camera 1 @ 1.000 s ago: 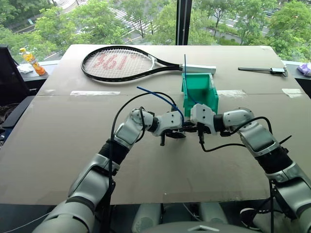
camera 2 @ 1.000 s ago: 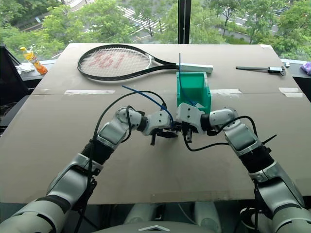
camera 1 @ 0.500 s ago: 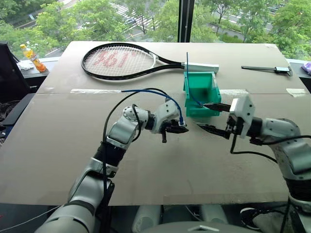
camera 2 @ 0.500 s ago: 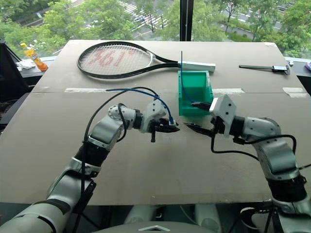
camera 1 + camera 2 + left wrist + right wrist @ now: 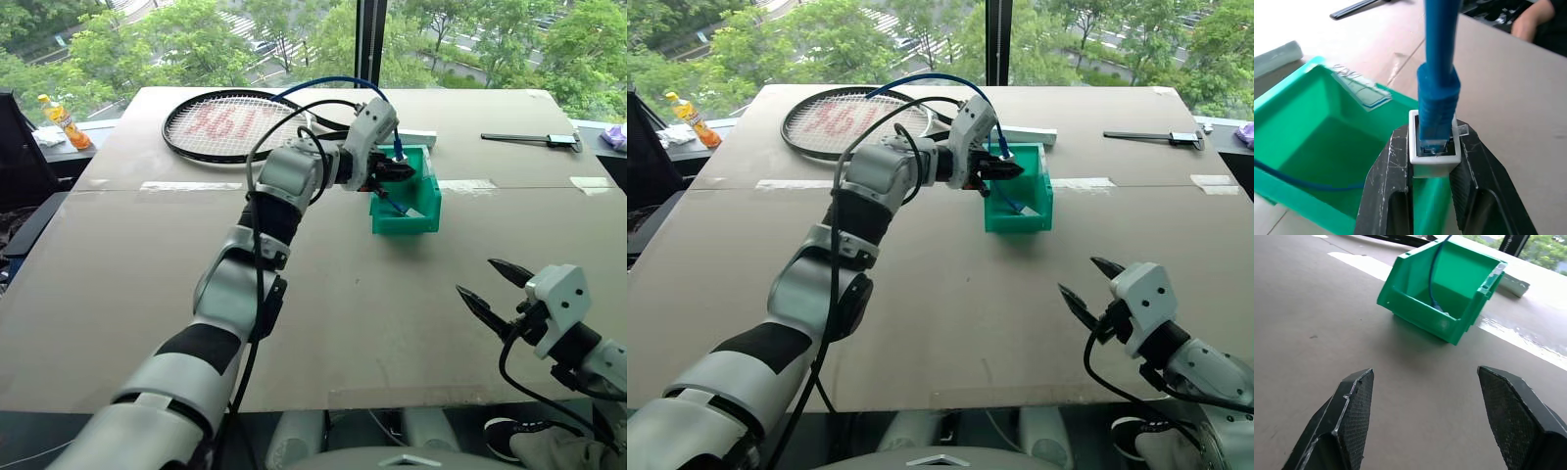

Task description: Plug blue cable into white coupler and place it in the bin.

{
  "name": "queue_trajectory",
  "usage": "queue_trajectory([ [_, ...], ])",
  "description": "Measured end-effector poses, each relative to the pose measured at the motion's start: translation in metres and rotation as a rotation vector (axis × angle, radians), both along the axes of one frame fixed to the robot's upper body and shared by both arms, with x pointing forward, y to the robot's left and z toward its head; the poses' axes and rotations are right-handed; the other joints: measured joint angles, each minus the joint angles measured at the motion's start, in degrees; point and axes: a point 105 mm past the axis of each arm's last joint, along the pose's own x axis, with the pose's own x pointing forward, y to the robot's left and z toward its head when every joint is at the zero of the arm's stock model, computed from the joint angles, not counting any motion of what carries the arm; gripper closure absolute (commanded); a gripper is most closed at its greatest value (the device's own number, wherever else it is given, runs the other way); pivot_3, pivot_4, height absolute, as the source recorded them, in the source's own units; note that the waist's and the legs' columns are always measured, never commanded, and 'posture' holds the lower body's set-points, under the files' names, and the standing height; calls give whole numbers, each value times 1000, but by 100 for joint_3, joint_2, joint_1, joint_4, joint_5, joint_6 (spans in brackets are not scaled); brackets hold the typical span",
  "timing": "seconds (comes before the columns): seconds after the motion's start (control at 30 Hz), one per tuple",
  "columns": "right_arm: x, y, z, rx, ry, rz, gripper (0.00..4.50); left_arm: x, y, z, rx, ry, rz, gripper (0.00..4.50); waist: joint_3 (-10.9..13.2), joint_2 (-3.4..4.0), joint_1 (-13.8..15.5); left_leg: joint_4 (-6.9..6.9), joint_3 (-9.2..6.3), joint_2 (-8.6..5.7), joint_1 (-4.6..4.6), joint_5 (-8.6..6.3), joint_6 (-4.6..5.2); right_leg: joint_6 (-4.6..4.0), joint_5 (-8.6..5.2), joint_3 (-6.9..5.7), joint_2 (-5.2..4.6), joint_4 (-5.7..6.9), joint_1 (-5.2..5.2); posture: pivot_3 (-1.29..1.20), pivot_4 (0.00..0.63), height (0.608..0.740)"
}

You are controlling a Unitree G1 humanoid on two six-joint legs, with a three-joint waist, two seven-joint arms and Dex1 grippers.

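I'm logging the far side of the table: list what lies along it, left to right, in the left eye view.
Orange bottle → tennis racket → bin → black tool → purple object.

My left gripper [image 5: 1432,196] clamps both sides of the white coupler [image 5: 1433,155], and the blue cable [image 5: 1438,73] runs off the wrist picture's top edge. Inside the bin [image 5: 423,213], a blue cable's end lies on the floor toward the front.
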Motion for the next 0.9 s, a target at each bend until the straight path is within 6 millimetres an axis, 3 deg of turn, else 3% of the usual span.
queue_trajectory([
  [0.03, 0, 0, 2, 3, -13, -12, 1172, 2, -2, -4, 4, 12, 13, 3093, 0, 0, 3, 0, 0, 0, -4, 0, 0, -1, 0, 0, 0, -1, -3, 0, 150, 740],
  [0.07, 0, -1, 3, 12, -26, -32, 1172, 5, -4, -10, 16, 33, 29, 2842, 1, -1, 15, 0, -2, -1, -8, 0, 0, -1, 0, -2, 0, -3, -4, 0, 150, 740],
  [0.17, 0, -4, 3, 24, -36, -68, 1172, 10, -2, -22, 42, 48, 70, 1399, 2, -2, 21, -1, -2, -2, -14, 0, 0, -4, 2, -1, -2, -4, -8, 0, 150, 740],
  [0.27, 0, -6, 2, 25, -36, -90, 1172, 13, -3, -18, 26, 46, 80, 74, 3, -3, 25, -1, -1, 0, -15, -1, 1, 0, 0, -1, -5, -4, -9, 0, 150, 740],
  [0.43, 3, -1, 12, 31, -80, -90, 1172, 11, 5, -6, 3, 86, 56, 74, 3, -2, 3, -1, -1, 2, -10, -1, 2, 3, -2, -1, -3, 1, -8, 0, 150, 740],
  [0.57, 7, 8, 17, 41, -92, -51, 1172, 0, 33, 14, -55, 86, -19, 74, 5, 4, -91, -6, 0, 17, -9, 0, 0, -18, 10, 5, -4, 4, -11, 0, 150, 740],
  [0.63, 11, 10, 19, 31, -96, -27, 1172, -15, 57, 19, -104, -19, -50, 74, 0, 14, -154, -25, 11, 24, 5, 1, -3, -22, 12, 24, -7, -1, -10, 0, 150, 740],
  [0.9, 23, 2, 8, -4, -27, 48, 1172, -79, 108, -25, -156, -219, -98, 74, 1, 13, 35, -26, 7, 19, 5, 2, -5, -33, 9, 32, -18, -4, -11, 0, 150, 740],
])
